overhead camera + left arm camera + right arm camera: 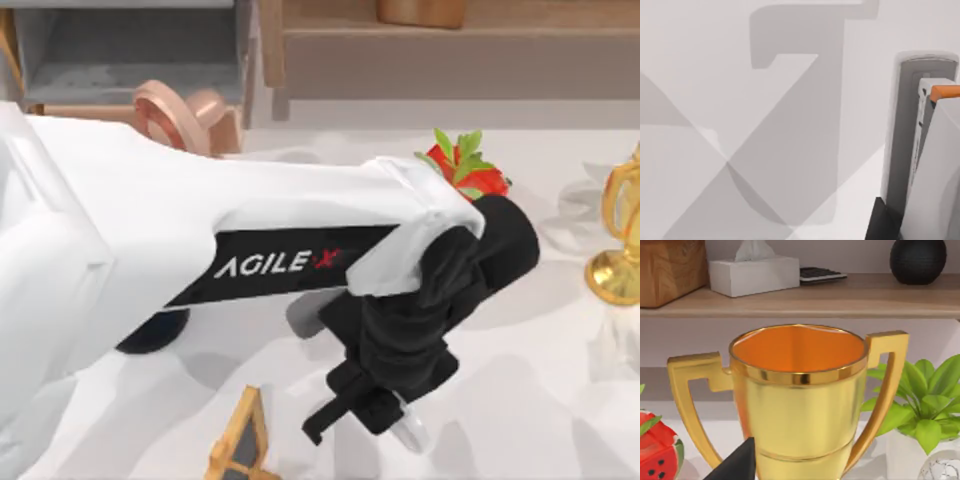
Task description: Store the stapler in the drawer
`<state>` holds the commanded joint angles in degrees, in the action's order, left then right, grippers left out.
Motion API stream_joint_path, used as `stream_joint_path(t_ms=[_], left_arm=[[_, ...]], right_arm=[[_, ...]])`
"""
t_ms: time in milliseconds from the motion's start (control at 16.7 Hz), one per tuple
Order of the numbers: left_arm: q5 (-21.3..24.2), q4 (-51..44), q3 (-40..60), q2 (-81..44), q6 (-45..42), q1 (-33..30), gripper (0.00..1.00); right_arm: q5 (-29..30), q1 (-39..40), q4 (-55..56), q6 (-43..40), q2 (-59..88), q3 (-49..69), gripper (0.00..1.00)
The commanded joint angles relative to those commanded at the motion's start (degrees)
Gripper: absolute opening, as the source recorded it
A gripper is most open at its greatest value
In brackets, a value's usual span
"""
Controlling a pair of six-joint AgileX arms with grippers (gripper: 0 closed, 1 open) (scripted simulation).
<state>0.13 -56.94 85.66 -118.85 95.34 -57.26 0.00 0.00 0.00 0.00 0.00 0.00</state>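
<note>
Left arm (180,250) stretched rightward over table (560,400) | left end effector (375,415) down, grip unclear

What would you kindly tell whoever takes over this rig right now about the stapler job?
Left pincer: over the middle of the table, towards its near edge.
Right arm: parked, its camera facing the trophy.
Stapler: the pale bar right beside the left pincer; held or not, I cannot tell.
Drawer: probably the grey compartment at the far left.
Done: stapler reached.
Left: secure it, carry it to the drawer, put it inside.
</note>
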Motion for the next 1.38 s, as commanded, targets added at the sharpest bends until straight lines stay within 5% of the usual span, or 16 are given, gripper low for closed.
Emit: stream_joint_path(t_ms=[480,1380], left_arm=[[0.61,-2.19,10.41,1.47,-11.05,8.43,0.00],[-4.40,-24.11,54.06,-12.04,-84.02,63.42,0.00]], right_arm=[[0.00,0.00,0.00,0.00,0.00,0.00,1.00],[0.00,0.00,0.00,0.00,0.00,0.00,1.00]])
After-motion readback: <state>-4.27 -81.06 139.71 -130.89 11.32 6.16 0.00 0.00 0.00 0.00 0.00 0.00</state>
